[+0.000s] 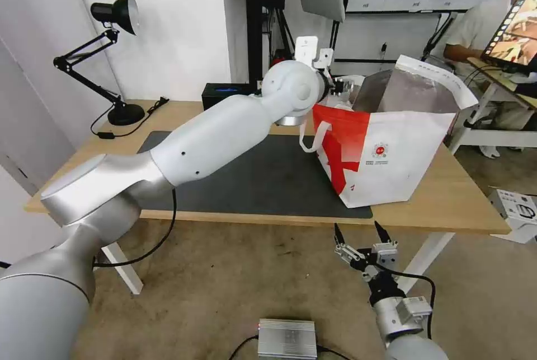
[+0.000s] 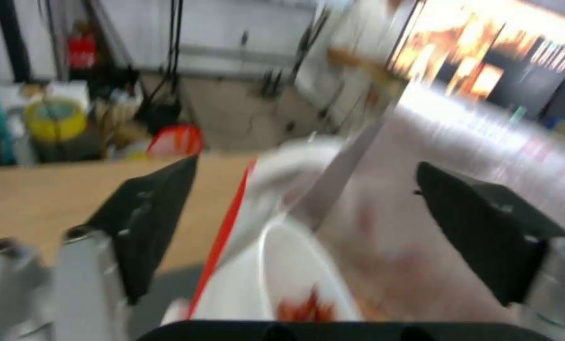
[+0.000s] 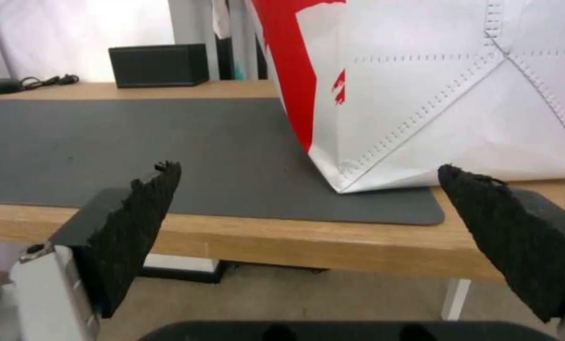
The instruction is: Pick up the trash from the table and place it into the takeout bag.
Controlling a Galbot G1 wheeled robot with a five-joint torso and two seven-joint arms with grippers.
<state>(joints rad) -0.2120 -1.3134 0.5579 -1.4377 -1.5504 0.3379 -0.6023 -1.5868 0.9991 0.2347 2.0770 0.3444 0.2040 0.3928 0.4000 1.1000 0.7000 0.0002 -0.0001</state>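
Note:
My left arm reaches across the table [image 1: 447,197] and holds its gripper [image 1: 341,87] over the mouth of the red-and-white takeout bag [image 1: 391,147]. In the left wrist view that gripper [image 2: 308,208] is open with nothing between its fingers. Below it a white bowl [image 2: 289,279] with red shells appears to lie inside the bag, against the silver foil lining [image 2: 421,189]. My right gripper [image 1: 361,231] hangs open just above the table's front edge, facing the bag's lower corner [image 3: 452,94]. It holds nothing [image 3: 308,171].
A dark grey mat [image 1: 251,181] covers the middle of the table, and the bag stands on its right end. A black box [image 1: 224,93] and a desk lamp [image 1: 112,57] stand at the back. A grey metal box [image 1: 287,337] lies on the floor.

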